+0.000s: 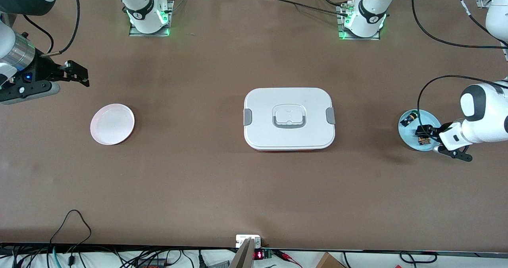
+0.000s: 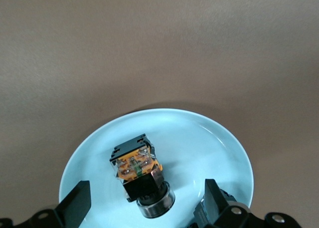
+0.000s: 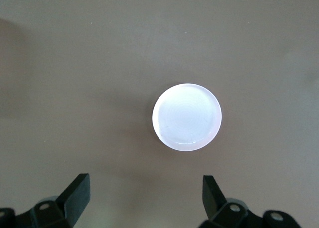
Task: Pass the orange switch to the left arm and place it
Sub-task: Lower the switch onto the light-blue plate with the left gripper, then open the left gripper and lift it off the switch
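The orange switch (image 1: 424,141), a black body with an orange lower part, lies on its side on a light blue plate (image 1: 432,120) at the left arm's end of the table. My left gripper (image 1: 426,136) is down over this plate and open. In the left wrist view its fingers (image 2: 77,204) stand apart on either side of the switch (image 2: 138,169) without touching it. My right gripper (image 1: 79,74) is open and empty, up in the air near a pale pink plate (image 1: 112,124). The white box (image 1: 289,118) sits mid-table between the two plates.
A small black-and-blue part (image 1: 408,119) lies on the blue plate beside the switch, farther from the front camera. The pink plate (image 3: 187,116) is empty. Cables run along the table's front edge (image 1: 75,220) and by the arm bases.
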{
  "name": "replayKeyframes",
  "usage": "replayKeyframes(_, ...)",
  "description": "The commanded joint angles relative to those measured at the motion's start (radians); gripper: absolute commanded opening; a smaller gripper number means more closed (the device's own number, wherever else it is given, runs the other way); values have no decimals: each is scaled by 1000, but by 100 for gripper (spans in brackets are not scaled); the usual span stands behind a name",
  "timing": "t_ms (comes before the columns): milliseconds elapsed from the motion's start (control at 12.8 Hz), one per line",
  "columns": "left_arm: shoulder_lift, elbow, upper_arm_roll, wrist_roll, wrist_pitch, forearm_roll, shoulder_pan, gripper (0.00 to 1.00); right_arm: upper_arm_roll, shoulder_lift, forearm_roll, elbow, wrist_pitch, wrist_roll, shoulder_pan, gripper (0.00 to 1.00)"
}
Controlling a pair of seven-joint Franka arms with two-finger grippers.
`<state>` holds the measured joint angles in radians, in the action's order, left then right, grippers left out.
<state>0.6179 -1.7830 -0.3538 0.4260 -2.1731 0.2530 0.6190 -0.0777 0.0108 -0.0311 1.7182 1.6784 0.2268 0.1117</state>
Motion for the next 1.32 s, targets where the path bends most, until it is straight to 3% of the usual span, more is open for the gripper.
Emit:
replayKeyframes(0, -68, 5, -20, 5, 68, 23, -2, 100, -2, 8, -20, -34, -36, -12, -1, 100)
replayKeyframes(234, -147, 37, -24, 0, 137, 23, -54, 100, -5, 9, -20, -34, -36, -10, -4, 100)
replayKeyframes(701, -152, 322, -80, -15, 560, 15, -140, 100, -5, 9, -18, -32, -37, -10, -4, 100)
replayKeyframes(1013, -177, 413, -174, -77, 665, 9, -140, 100, -7, 9, -18, -32, -45, -10, -4, 100)
replayKeyframes(1247, -233, 427, -181, -121, 687, 3, -146, 100, -7, 9, -18, -32, -45, -10, -4, 100)
